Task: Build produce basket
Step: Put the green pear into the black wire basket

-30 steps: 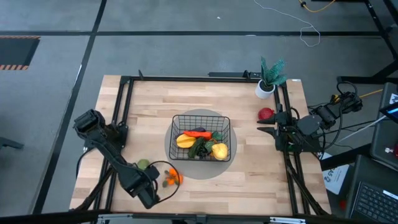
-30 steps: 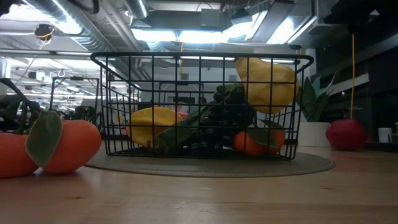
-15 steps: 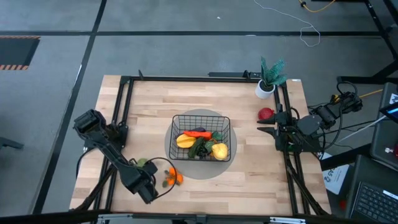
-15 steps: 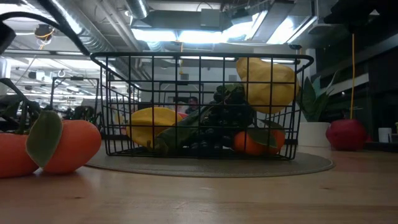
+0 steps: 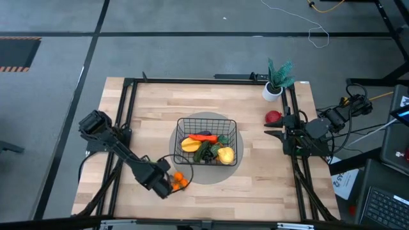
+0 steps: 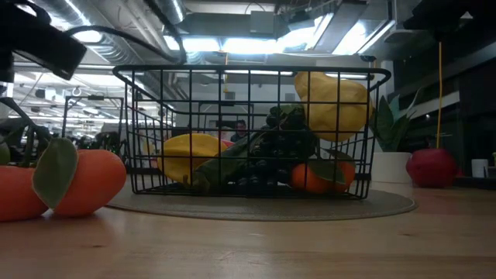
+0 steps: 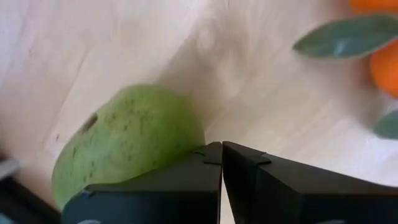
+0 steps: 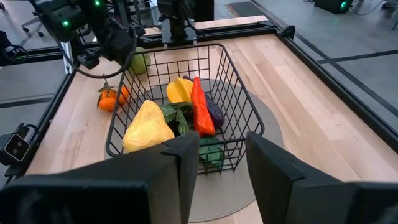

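A: While the high view is looking down, where is everything sitting?

B: The basket (image 5: 206, 140) is sitting mid-frame, already holding produce. The left gripper (image 5: 162, 184) is hanging at lower left beside the small oranges (image 5: 179, 180). The right gripper (image 5: 276, 133) is waiting at right with fingers apart, empty, near the red apple (image 5: 273, 117).

A: And the low view?

B: Oranges are lying at the far left, outside the basket.

A: Left wrist?

B: Fingers are pressing together, holding nothing, touching the green pear (image 7: 121, 137). I'm judging the pear pickup is in hand; next it is needing to open and straddle it.

No readable text, labels or numbers anywhere
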Controlling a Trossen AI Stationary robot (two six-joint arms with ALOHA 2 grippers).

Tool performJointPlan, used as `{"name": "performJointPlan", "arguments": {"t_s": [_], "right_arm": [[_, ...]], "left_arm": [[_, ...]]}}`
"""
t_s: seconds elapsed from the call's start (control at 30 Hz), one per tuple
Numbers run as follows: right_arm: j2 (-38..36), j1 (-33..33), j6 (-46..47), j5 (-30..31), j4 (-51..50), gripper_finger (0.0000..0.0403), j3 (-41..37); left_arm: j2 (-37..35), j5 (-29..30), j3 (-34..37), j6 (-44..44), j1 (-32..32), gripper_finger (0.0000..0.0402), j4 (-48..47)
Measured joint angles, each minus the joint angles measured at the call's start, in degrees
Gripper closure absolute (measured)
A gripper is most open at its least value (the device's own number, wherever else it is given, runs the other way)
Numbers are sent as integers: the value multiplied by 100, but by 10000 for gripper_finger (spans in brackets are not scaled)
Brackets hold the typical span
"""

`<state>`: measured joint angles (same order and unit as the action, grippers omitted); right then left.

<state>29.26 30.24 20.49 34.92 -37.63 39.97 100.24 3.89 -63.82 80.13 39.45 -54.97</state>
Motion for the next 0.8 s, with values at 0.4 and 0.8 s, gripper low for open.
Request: {"name": "performJointPlan", "arguments": {"t_s": [0.4,0.8], "right_arm": [[0,0,0,0,-45,279,0],[-1,0,0,-2,-57,279,0]], "left_arm": [[1,-901,-762,1424,903,402,5],[5,171,-362,5223,2098,391,-239]]}}
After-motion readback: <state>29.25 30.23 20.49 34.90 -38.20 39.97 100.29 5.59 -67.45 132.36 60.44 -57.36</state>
